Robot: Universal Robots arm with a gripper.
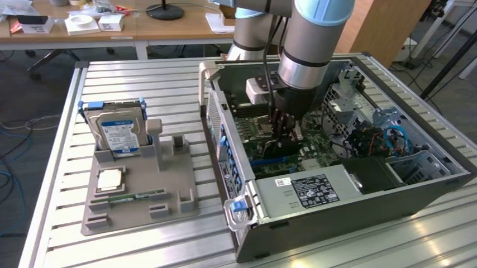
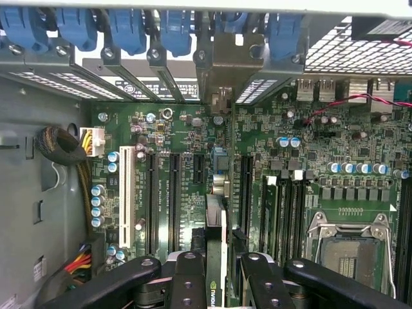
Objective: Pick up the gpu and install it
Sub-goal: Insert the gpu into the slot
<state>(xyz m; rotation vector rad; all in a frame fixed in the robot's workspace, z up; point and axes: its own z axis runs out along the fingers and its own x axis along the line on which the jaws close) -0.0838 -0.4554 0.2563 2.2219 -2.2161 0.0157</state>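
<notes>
Wrist view: gpu [image 2: 216, 225] is held edge-on, centred within the partly closed claw [image 2: 215, 275], over motherboard [image 2: 322, 148] slots; exterior view adds the surrounding computer case [image 1: 358, 219].

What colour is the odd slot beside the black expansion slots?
White: the slot shows best in the wrist view.

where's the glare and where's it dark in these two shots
exterior view: the table slats shine pale at the near edge, while inside the computer case it is shaded by the arm; wrist view: light washes out the vent grille, and the claw gripping the graphics card looks dark
</notes>
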